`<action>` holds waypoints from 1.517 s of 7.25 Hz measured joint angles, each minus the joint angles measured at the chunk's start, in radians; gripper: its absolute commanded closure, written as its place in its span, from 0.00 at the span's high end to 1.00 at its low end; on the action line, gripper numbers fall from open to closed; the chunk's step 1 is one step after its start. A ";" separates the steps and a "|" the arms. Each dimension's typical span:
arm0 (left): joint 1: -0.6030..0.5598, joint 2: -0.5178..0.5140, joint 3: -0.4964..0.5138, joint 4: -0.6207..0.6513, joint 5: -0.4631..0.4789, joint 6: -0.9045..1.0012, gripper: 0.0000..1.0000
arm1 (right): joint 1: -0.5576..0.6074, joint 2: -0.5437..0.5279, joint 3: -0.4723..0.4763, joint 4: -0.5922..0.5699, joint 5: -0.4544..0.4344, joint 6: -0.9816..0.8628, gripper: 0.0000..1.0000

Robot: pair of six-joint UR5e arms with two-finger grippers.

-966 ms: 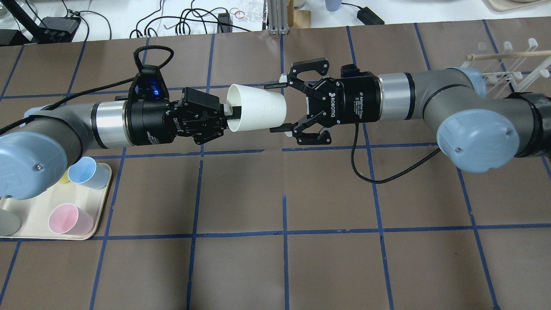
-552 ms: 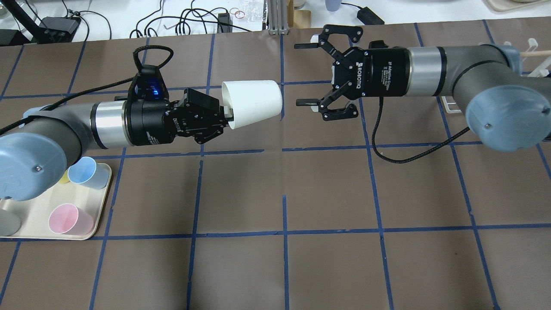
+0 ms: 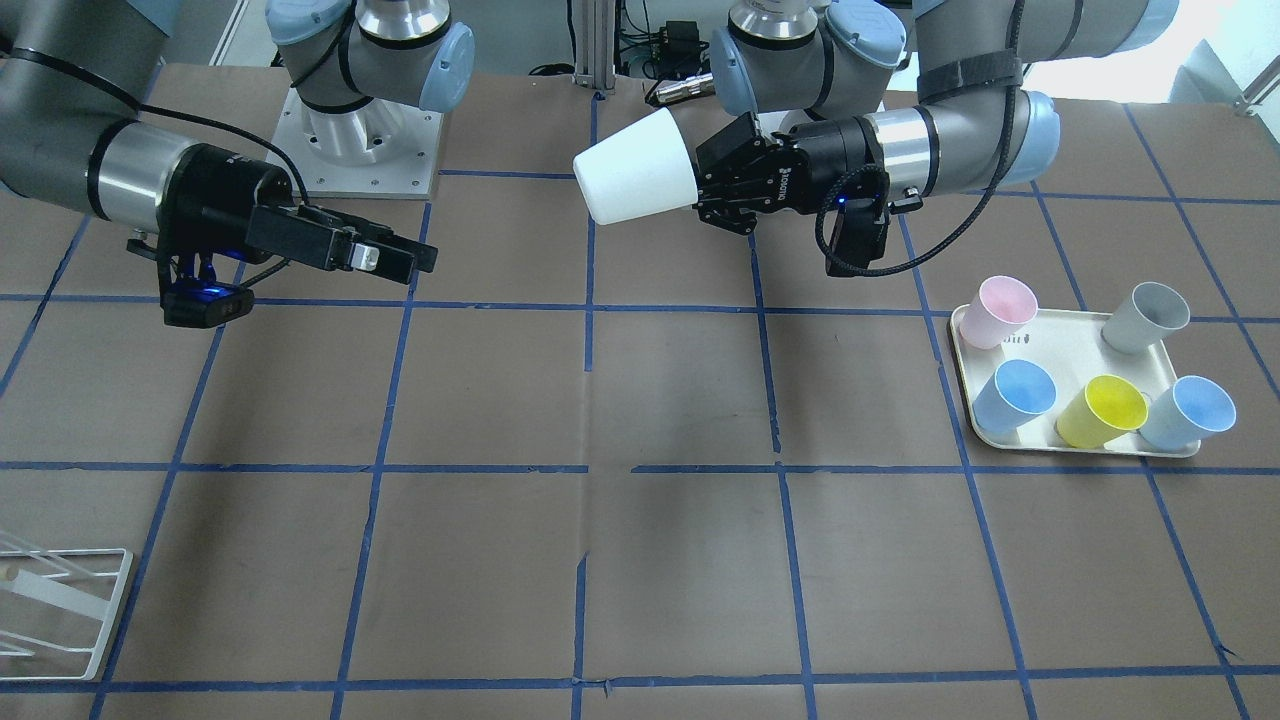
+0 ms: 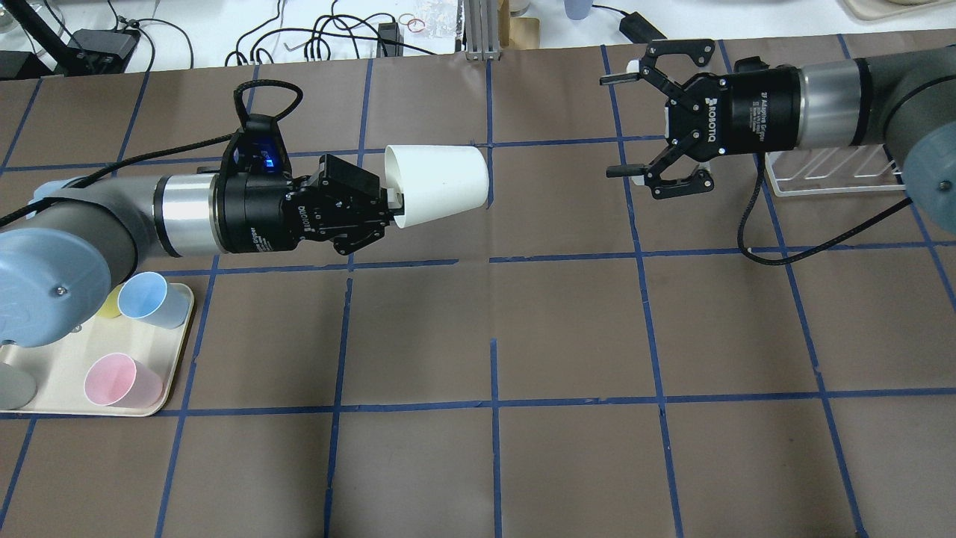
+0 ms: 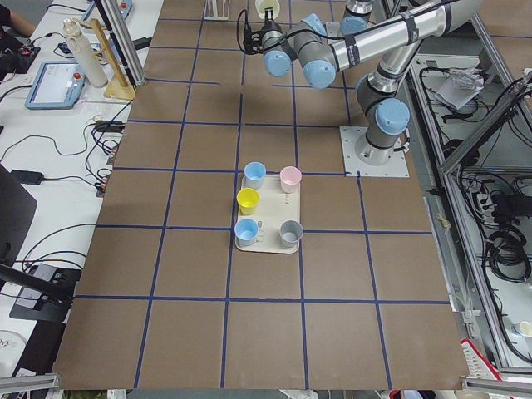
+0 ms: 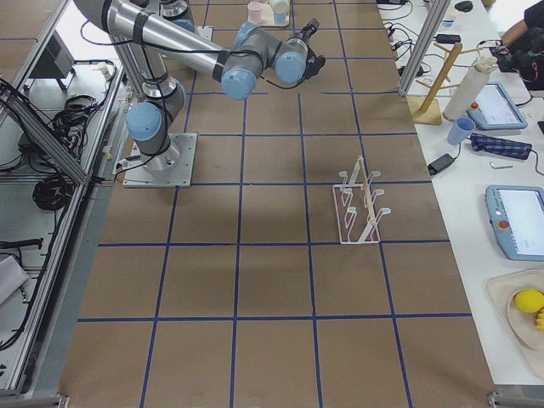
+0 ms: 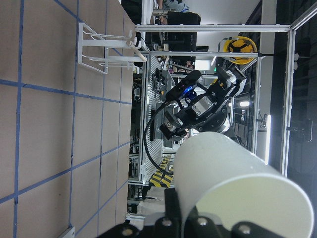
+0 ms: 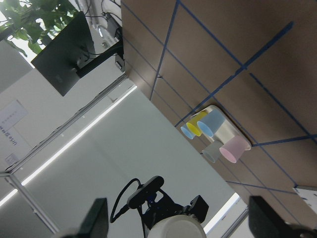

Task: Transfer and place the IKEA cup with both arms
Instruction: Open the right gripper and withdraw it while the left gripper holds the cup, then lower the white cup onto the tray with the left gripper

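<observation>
— Where is the IKEA cup (image 4: 437, 183)?

— In the air above the tabletop (image 4: 567, 329), lying on its side, with its base pointing toward the right pincer (image 4: 612, 125). The left pincer (image 4: 390, 205) is clamped on the rim. One finger seems to sit inside the mouth, though the overhead view is too dark there to be sure.

— And the right pincer?

— Spread wide, holding nothing, raised over the robot's right half and well apart from the cup.

— What is the surface like?

— Brown sheeting, marked into large squares by blue tape lines (image 4: 493, 403) with small breaks here and there. The arm bases sit on metal plates (image 3: 355, 150) at the robot's edge.

— Anything resting on it?

— A cream tray (image 3: 1075, 447) on the robot's left. It carries a pink cup (image 3: 1000, 308), a grey cup (image 3: 1150, 315), a yellow cup (image 3: 1105, 410) and two blue cups (image 3: 1018, 392), all mouth up. A white wire rack (image 6: 359, 206) stands on the robot's right.

— And the room?

— A white bench (image 4: 224, 30) runs along the far edge, strewn with black cables (image 4: 321, 33). Tablets (image 6: 517, 223) lie on it further along. The left wrist view shows aluminium frame posts (image 7: 290, 84) beyond the tabletop. The right wrist view shows a black monitor (image 8: 74, 54), green leaves (image 8: 39, 15) and long strip lights (image 8: 79, 144) overhead.
</observation>
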 measured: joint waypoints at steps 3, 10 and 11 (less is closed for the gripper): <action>0.080 -0.007 0.008 0.152 0.367 -0.121 0.00 | 0.001 -0.094 -0.086 0.002 -0.407 0.081 1.00; 0.348 0.097 0.065 0.315 1.263 0.046 0.00 | 0.295 -0.186 -0.084 -0.102 -1.125 -0.053 1.00; 0.453 0.097 0.069 0.313 1.289 0.166 0.00 | 0.321 -0.197 -0.078 -0.101 -1.140 -0.084 1.00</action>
